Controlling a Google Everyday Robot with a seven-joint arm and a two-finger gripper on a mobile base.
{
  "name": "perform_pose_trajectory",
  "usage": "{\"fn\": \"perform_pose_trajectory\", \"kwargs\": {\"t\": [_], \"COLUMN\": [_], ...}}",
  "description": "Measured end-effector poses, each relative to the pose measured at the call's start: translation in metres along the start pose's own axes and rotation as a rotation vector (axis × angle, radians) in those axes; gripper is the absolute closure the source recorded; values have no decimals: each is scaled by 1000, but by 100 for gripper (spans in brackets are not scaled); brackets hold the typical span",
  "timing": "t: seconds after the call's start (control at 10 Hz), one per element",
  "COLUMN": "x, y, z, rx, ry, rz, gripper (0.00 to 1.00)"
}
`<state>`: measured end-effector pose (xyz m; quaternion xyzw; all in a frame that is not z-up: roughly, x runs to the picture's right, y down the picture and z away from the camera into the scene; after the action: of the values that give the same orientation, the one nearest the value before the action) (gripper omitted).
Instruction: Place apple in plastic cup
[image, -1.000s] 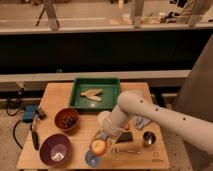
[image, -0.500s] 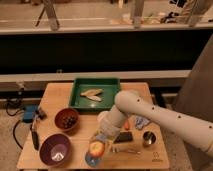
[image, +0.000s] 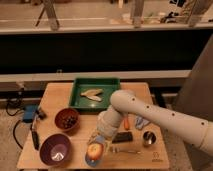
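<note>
The apple, red and yellow, is at the front middle of the wooden table. It is held above a pale bluish plastic cup, whose rim shows around and below it. My gripper reaches down from the white arm on the right. It is right on top of the apple and shut on it. The lower part of the cup is close to the frame edge.
A purple bowl stands left of the cup, and a brown bowl with dark pieces behind it. A green tray holds a pale object at the back. A small metal cup, a dark bar and a blue device lie around.
The gripper and the apple have moved slightly down and to the left, lowering the apple toward the cup's mouth.
</note>
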<state>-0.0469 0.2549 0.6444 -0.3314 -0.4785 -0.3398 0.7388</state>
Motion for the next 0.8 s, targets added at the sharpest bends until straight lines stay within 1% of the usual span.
{"fn": "perform_pose_trajectory", "kwargs": {"t": [0.2,0.5,0.6,0.8], "x": [-1,-1,-1,-1], "y": [-2,-2,-3,-4], "z": [5,8,9,11], "rx": [-20,-40,-47,-56], "ry": [-16,-33,-37,-43], "rz": [-14,-25,-28,-30], "gripper": [82,51,39,23]}}
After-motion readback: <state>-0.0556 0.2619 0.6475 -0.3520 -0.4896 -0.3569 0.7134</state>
